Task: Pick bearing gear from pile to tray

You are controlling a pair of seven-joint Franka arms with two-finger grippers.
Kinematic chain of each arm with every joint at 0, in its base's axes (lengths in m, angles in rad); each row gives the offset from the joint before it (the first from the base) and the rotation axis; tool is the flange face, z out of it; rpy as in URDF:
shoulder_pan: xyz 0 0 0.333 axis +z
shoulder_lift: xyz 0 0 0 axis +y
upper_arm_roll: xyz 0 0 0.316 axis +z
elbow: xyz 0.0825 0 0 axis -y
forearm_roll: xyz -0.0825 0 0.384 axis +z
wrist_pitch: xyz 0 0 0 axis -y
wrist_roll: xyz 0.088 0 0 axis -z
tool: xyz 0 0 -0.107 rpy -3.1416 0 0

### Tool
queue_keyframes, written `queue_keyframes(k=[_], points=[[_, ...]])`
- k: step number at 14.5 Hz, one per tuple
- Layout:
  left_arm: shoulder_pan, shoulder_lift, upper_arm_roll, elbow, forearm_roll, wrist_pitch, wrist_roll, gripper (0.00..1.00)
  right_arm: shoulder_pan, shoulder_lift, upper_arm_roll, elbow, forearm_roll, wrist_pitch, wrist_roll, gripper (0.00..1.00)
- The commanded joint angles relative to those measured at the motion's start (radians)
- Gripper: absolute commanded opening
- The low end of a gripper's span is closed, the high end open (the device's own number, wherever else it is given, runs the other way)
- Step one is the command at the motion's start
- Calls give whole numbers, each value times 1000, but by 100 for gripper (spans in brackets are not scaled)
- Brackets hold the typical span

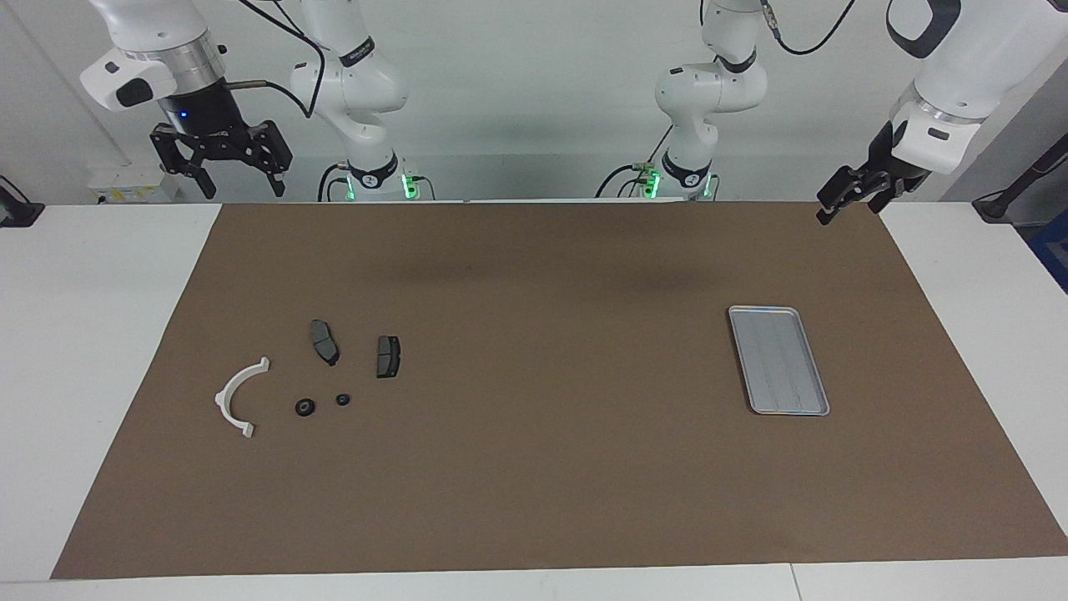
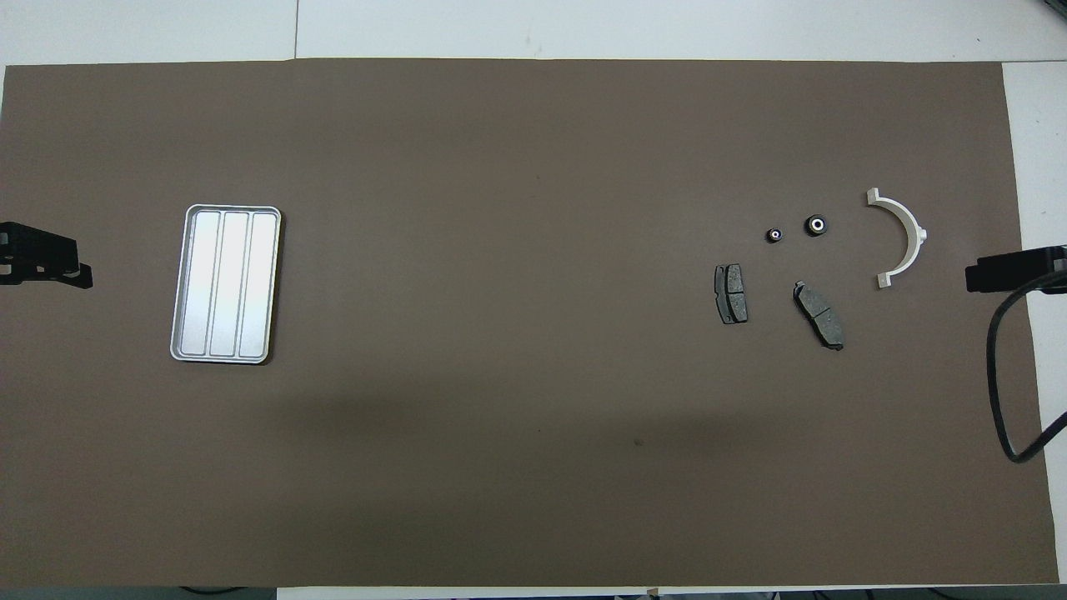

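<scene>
The pile lies toward the right arm's end of the mat: a white half-ring bracket (image 1: 239, 398) (image 2: 904, 237), two dark grey brake pads (image 1: 324, 342) (image 1: 388, 356), and two tiny black round pieces (image 1: 305, 407) (image 1: 343, 400), which also show in the overhead view (image 2: 816, 225) (image 2: 774, 236). The silver ribbed tray (image 1: 778, 360) (image 2: 225, 283) lies flat toward the left arm's end, with nothing in it. My right gripper (image 1: 244, 190) (image 2: 1000, 271) hangs open and empty, raised above the table edge at its own end. My left gripper (image 1: 847, 204) (image 2: 50, 262) waits raised over the mat's edge at its end.
A brown mat (image 1: 534, 467) covers most of the white table. A black cable (image 2: 1004, 375) loops down from the right arm over the mat's edge. Pile and tray lie far apart, with bare mat between them.
</scene>
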Motion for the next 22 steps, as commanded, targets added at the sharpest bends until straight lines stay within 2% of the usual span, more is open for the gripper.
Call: queue_keyframes(k=[1, 7, 13, 22], points=[[9, 11, 4, 25, -17, -23, 18, 100, -10, -6, 2, 4, 15, -16, 10, 100], [15, 11, -2, 24, -17, -26, 16, 100, -12, 19, 0, 10, 17, 33, 4, 100], [15, 14, -4, 24, -16, -23, 10, 100, -16, 182, 0, 58, 11, 145, 0, 99], [14, 9, -16, 13, -17, -17, 10, 100, -25, 397, 0, 68, -2, 306, -6, 99]])
